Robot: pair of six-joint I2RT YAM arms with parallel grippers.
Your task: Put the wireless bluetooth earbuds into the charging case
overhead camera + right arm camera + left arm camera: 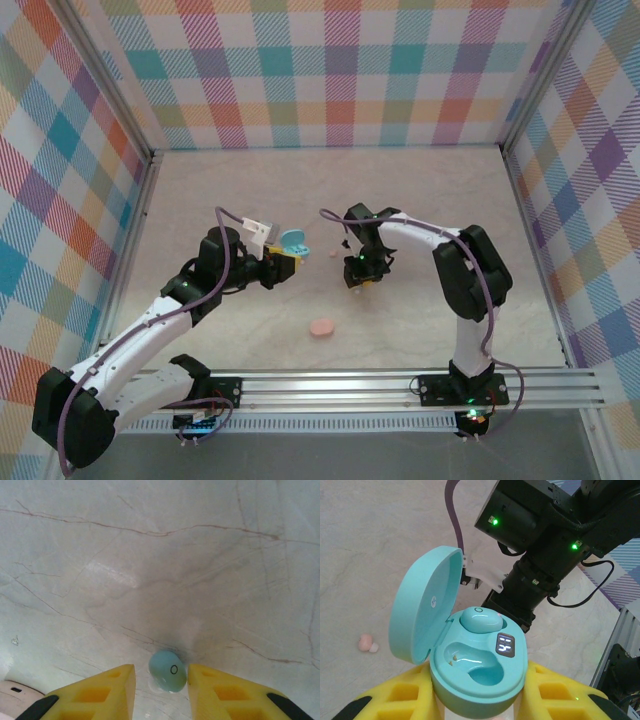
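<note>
Soft, even light is falling from overhead, casting only faint shadows on the table (400, 200). Glare is pooling on the case (475, 680) (mostly in its glossy wells), and the yellow fingers (100, 695) are blurring near the wrist views' lower edges.

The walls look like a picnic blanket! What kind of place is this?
Probably a robot practice booth, not a home: checked walls box in a marble-look table, and a left arm and a right arm are bolted to a metal rail at its edge.
</note>
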